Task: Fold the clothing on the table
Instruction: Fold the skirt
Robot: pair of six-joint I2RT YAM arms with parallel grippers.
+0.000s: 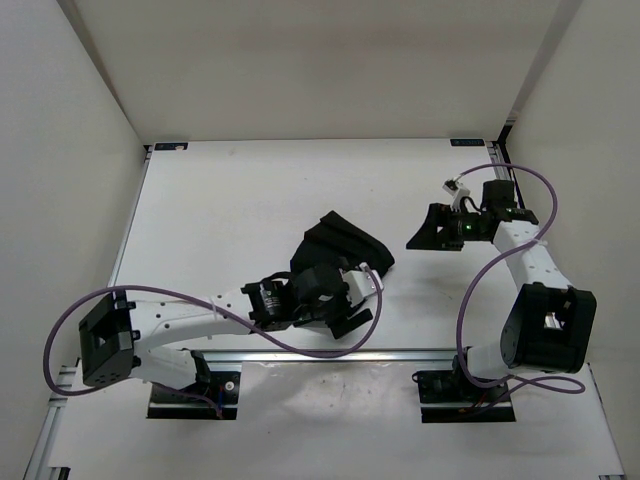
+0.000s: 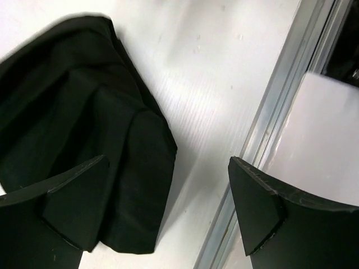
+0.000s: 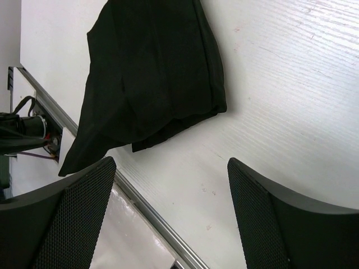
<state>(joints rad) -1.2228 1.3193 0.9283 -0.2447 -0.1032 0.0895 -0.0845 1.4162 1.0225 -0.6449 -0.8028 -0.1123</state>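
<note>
Black clothing is lying bunched on the table, approx. mid-width and close to the near edge w/ its metal rail. It's sitting as 1 compact bundle, several layers stacked, w/ an angular edge facing the rail. So some folding is looking done. But the outline is uneven and wrinkled, and in the right wrist view 1 loose corner is trailing out toward the rail. Judging it partly folded: prob. 1 more fold plus squaring up is remaining.

Left gripper is hovering over the bundle's near end w/ fingers spread wide, 1 above fabric and 1 above the rail, grasping nothing. Right gripper is hanging well apart toward the table's right edge, fingers released too, carrying nothing.
</note>
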